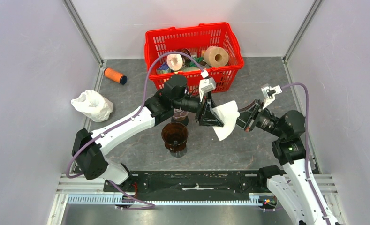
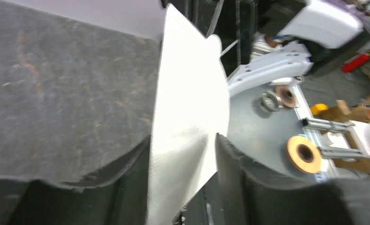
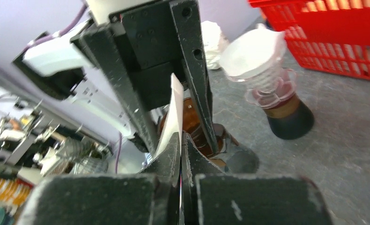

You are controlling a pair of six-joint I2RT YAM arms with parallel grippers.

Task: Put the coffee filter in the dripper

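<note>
reaching inward above the table, right claw (image 1: 242, 120) clenched on the coffee filter (image 1: 227, 121); left claw (image 1: 215, 117) parted around it.

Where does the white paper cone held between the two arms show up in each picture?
Top external: coffee filter just right of centre.
Left wrist: the filter fills the centre.
Right wrist: filter's thin white edge, centre.
Shared landmark: left arm's black fingers flanking it.
</note>
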